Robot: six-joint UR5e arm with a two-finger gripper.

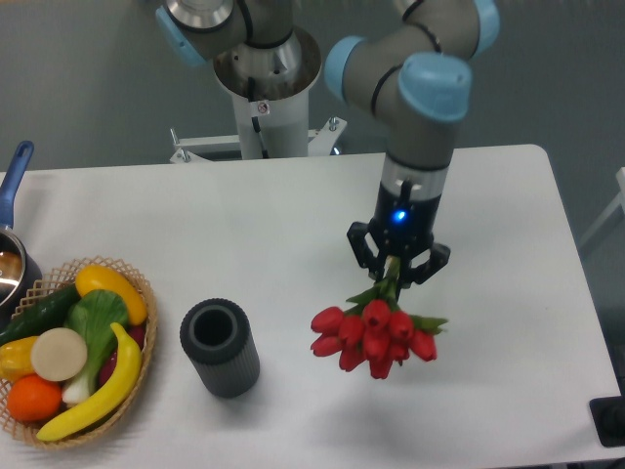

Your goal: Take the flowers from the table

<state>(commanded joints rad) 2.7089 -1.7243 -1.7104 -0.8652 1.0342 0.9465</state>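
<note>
Claw [395, 271] grips flowers [375, 330] (buds hanging down).

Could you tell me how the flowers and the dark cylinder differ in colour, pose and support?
The flowers are red and green; the dark cylinder is charcoal. The flowers hang buds-down from the gripper, jaws shut on their stems; the cylinder stands upright on the table, open end up. Neither is in the basket.

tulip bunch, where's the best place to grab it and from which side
Grip the green stems just above the red buds, coming from above. The tulip bunch hangs buds-down, and its stems gather into one narrow bundle, which is where the hand is shut on it now; the buds are wide and crushable.
</note>
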